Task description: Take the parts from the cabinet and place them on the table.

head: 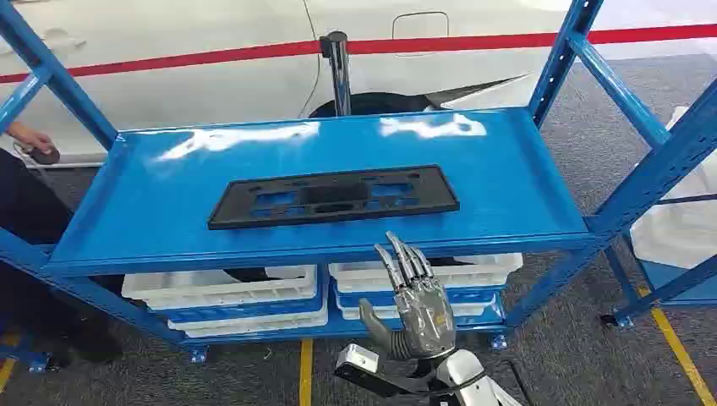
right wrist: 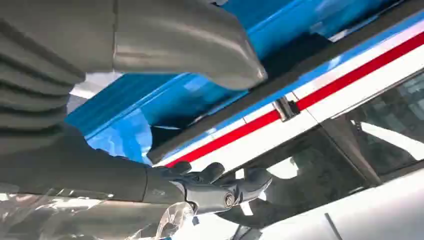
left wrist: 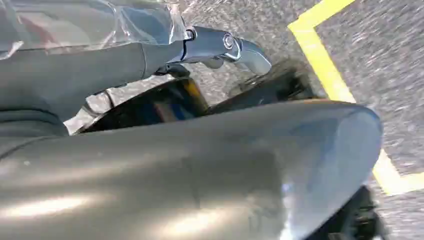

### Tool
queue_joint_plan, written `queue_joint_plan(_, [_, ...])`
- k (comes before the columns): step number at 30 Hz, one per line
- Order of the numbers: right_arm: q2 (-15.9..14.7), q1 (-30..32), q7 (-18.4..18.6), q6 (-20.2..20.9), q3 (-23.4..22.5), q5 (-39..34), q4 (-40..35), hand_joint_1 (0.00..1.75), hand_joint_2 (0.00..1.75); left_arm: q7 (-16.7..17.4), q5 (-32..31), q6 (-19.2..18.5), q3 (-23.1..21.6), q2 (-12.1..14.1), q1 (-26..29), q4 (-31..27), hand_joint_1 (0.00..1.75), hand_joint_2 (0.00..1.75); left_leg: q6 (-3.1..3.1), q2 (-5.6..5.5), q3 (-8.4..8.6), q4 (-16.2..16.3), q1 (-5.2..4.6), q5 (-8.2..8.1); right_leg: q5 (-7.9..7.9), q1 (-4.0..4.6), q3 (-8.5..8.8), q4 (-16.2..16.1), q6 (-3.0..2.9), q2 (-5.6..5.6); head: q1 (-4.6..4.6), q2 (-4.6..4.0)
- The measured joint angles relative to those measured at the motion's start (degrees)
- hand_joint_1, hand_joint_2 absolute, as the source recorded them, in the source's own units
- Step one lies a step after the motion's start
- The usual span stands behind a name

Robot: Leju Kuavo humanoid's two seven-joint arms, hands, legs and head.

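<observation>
Head view gives you the blue shelf (head: 152, 203) as your landmark: the black flat part (head: 334, 196) lies flat on its top board, about midway across and nearer the front lip than the back. Your right hand (head: 414, 304) is raised just in front of that front lip, below the part's right half, fingers straight and apart, holding nothing and touching nothing. Under the top board you can see white trays (head: 221, 292) stacked on the lower level. Behind the shelf stands a white car (head: 169, 76) with a red barrier belt in front of it. Your left hand (left wrist: 150, 170) appears in the left wrist view over grey floor with a yellow line (left wrist: 325, 65); you cannot tell how its fingers lie
</observation>
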Motion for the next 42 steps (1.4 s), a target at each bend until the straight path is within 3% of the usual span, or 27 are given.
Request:
queue_joint_plan(5, [-0.44,-1.11,1.14,-0.52,-1.27,1.00,1.29,0.00,1.75,0.59,-0.06,-0.24,0.13,0.40,-0.97,0.00,0.00,0.00,0.00,0.02,0.02,0.00,0.00,0.01,0.04,0.00,0.01,0.00,-0.05,0.00,0.00,0.00])
queue_joint_plan(12, [-1.70,-4.19,2.47,0.42,-2.62,8.75,3.56,0.00,1.75,2.14,-2.16,-0.39,0.11,1.40,-1.05,0.00,0.00,0.00,0.00,0.02,0.02,0.08,-0.05,0.00,0.06,-0.03,0.03,-0.01,-0.01,0.00,0.00,0.00])
queue_joint_plan(16, [-2.03,-6.43,3.15,1.92,-2.67,10.60,5.38,0.00,1.75,1.07,-1.11,-0.18,0.11,1.95,-1.06,0.02,0.00,0.00,0.04,0.02,0.00,0.16,-0.15,-0.03,0.06,-0.04,0.04,-0.01,-0.01,0.00,0.00,0.00])
queue_joint_plan(25, [-2.49,-7.45,3.76,3.52,-2.67,11.48,6.62,0.00,1.75,0.13,0.68,-0.61,0.26,1.95,-0.52,0.02,0.00,0.00,0.84,0.05,-0.28,0.68,-0.30,-0.53,0.01,-0.18,0.06,-0.15,0.22,-0.01,0.00,0.00])
queue_joint_plan(26, [-2.49,-7.52,3.83,3.61,-2.69,11.48,6.62,0.00,1.75,0.00,0.64,-0.68,0.26,1.90,-0.50,0.00,0.00,0.00,1.02,0.06,-0.22,0.49,-0.39,-0.51,0.10,-0.23,0.16,-0.45,0.39,0.00,0.00,0.00])
queue_joint_plan(27, [-2.51,-7.78,3.94,3.74,-2.82,11.48,6.60,0.00,1.75,-0.33,0.59,-0.83,0.26,1.66,-0.48,0.00,0.00,0.00,1.26,0.12,0.55,-0.73,0.20,-0.10,-0.06,0.23,0.49,-0.59,0.71,0.03,0.02,0.00])
queue_joint_plan(28, [-2.71,-7.66,4.09,3.74,-2.97,11.48,6.64,0.00,1.75,-0.51,0.55,-0.85,0.26,1.49,-0.45,0.00,0.00,0.00,1.12,0.37,1.33,-1.58,0.48,0.33,-0.44,0.07,0.46,0.41,0.95,-0.22,0.07,0.00])
queue_joint_plan(29, [-2.80,-7.72,4.11,3.72,-2.97,11.48,6.62,0.00,1.75,-0.55,0.40,-0.87,0.26,1.44,-0.49,0.00,0.00,0.00,1.34,0.49,1.58,-1.75,0.69,0.34,-2.00,0.09,-0.75,2.87,1.17,-0.26,0.07,0.00])
queue_joint_plan(31, [-2.97,-7.63,4.22,3.69,-3.04,11.50,6.69,0.00,1.75,-0.55,0.29,-0.90,0.26,1.12,-0.50,0.00,0.00,0.00,1.35,0.71,1.70,-1.74,0.94,0.33,-5.84,-0.36,-5.59,11.67,1.90,-0.30,0.11,0.00])
queue_joint_plan(32, [-3.08,-7.49,4.26,3.69,-3.04,11.63,6.75,0.00,1.75,-0.27,0.20,-0.90,0.26,0.96,-0.51,0.00,0.00,0.00,1.23,0.72,1.64,-1.71,1.11,0.25,-6.97,-0.75,-8.11,15.76,2.29,-0.33,0.13,0.00])
queue_joint_plan(33, [-3.15,-7.29,4.33,3.69,-3.04,11.69,6.75,0.00,1.75,-0.11,0.09,-0.90,0.26,0.87,-0.45,0.00,0.00,0.00,1.05,0.71,1.72,-1.69,1.34,0.13,-6.53,-1.05,-9.16,17.00,2.66,-0.38,0.11,0.00])
queue_joint_plan(34, [-3.21,-7.15,4.37,3.69,-3.04,11.87,6.78,0.00,1.75,0.17,-0.04,-0.90,0.26,0.83,-0.39,0.00,0.00,0.00,0.68,0.69,1.89,-1.67,1.72,-0.06,-4.56,-1.48,-8.69,15.14,3.14,-0.46,0.11,0.00])
queue_joint_plan(35, [-3.24,-7.13,4.39,3.69,-3.04,12.07,6.78,0.00,1.75,0.33,-0.11,-0.90,0.26,0.79,-0.35,0.00,0.00,0.00,0.26,0.66,2.08,-1.53,2.15,-0.30,-2.22,-1.87,-7.18,11.52,3.61,-0.52,0.11,0.00])
queue_joint_plan(37, [-3.32,-7.13,4.44,3.69,-3.06,12.20,6.78,0.00,1.75,0.35,-0.26,-0.90,0.26,0.81,-0.31,0.00,0.00,0.00,-1.20,0.62,2.27,-0.47,3.05,-1.29,2.75,-2.87,-2.45,1.28,5.03,-0.76,0.11,0.00])
queue_joint_plan(38, [-3.39,-7.14,4.48,3.69,-3.04,12.35,6.86,0.00,1.75,0.41,-0.37,-0.79,0.26,1.16,-0.43,0.15,0.00,0.00,-2.16,0.57,1.86,0.07,2.49,-1.95,1.49,-2.37,-2.28,1.14,5.18,0.19,0.22,0.00])
queue_joint_plan(39, [-3.34,-7.13,4.57,3.69,-3.10,12.64,6.84,0.00,1.75,0.61,-0.63,-0.76,0.26,0.92,-0.57,0.15,0.00,0.00,-2.48,0.58,1.79,0.51,2.73,-2.12,1.57,-2.52,-2.62,1.19,3.21,0.42,0.13,0.00])
queue_joint_plan(41, [-3.43,-6.96,4.74,3.69,-3.13,12.83,6.86,0.00,1.75,0.72,-0.65,-0.61,0.26,0.94,-0.52,0.15,0.00,0.00,-2.71,0.50,2.01,-0.19,2.82,-1.87,1.66,-2.63,-2.87,1.27,2.07,0.33,0.11,0.00])
queue_joint_plan(42, [-3.45,-6.96,4.72,3.69,-3.12,12.92,6.86,0.00,1.75,0.74,-0.65,-0.57,0.26,0.98,-0.51,0.22,0.00,0.00,-2.52,0.53,2.29,-0.40,2.83,-1.77,1.72,-2.58,-2.91,1.31,1.96,0.32,0.07,0.00])
